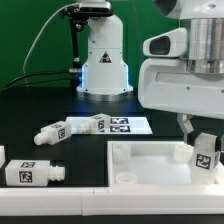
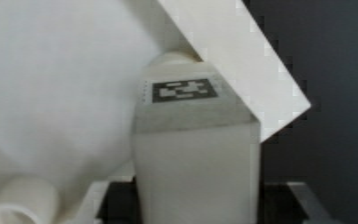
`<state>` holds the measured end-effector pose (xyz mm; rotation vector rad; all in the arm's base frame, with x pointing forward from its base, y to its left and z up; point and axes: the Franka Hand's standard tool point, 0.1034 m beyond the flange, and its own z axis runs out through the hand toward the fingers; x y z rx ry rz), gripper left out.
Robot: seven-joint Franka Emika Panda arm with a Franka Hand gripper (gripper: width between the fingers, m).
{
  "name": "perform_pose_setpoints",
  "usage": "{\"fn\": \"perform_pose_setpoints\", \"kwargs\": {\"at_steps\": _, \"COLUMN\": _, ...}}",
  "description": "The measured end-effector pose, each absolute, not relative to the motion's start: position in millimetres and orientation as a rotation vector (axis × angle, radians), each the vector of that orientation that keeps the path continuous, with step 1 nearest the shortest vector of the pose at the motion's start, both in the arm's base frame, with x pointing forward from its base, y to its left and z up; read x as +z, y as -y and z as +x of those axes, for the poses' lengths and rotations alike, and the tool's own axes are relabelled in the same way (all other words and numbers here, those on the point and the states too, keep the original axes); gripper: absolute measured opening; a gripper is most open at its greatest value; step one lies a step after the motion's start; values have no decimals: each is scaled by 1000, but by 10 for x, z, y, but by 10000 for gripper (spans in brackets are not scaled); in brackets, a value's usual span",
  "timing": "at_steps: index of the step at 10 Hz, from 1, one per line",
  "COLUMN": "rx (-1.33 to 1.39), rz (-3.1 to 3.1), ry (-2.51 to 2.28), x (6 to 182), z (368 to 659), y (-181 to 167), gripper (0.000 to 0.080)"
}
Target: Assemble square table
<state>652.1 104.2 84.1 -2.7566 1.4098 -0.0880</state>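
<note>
Claw (image 1: 203,142) grips a leg (image 1: 207,158) over the rimmed panel (image 1: 150,170).

Panel (image 1: 150,168): white sq, raised rim up, lying flat. 3 white tagged legs on their sides off its ext-view left: near leg (image 1: 28,172), mid leg (image 1: 52,133), far leg (image 1: 90,124). 4th leg (image 1: 205,152) upright over panel's ext-view right end.

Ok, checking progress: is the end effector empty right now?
No, the end effector grips a tagged leg at the square panel.
</note>
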Motion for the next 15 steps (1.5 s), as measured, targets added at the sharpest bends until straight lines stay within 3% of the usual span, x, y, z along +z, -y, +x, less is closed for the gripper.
{"fn": "perform_pose_setpoints", "kwargs": {"at_steps": 4, "rx": -53, "rz": -2519, "ry": -1781, "x": 841, "z": 6490, "y": -1019, "gripper": 285}}
{"fn": "perform_pose_setpoints", "kwargs": {"at_steps": 9, "rx": -60, "rz": -1681, "ry": -2451, "x": 835, "z": 6360, "y": -1002, "gripper": 285}}
{"fn": "perform_pose_setpoints", "kwargs": {"at_steps": 13, "rx": -80, "rz": -1689, "ry": -2436, "x": 838, "z": 6347, "y": -1005, "gripper": 288}}
{"fn": "perform_pose_setpoints", "kwargs": {"at_steps": 14, "rx": -84, "rz": -1755, "ry": -2395, "x": 837, "z": 6342, "y": -1011, "gripper": 384}}
{"fn": "perform_pose_setpoints", "kwargs": {"at_steps": 15, "rx": -65, "rz": -1906, "ry": -2303, "x": 843, "z": 6328, "y": -1048, "gripper": 384}}
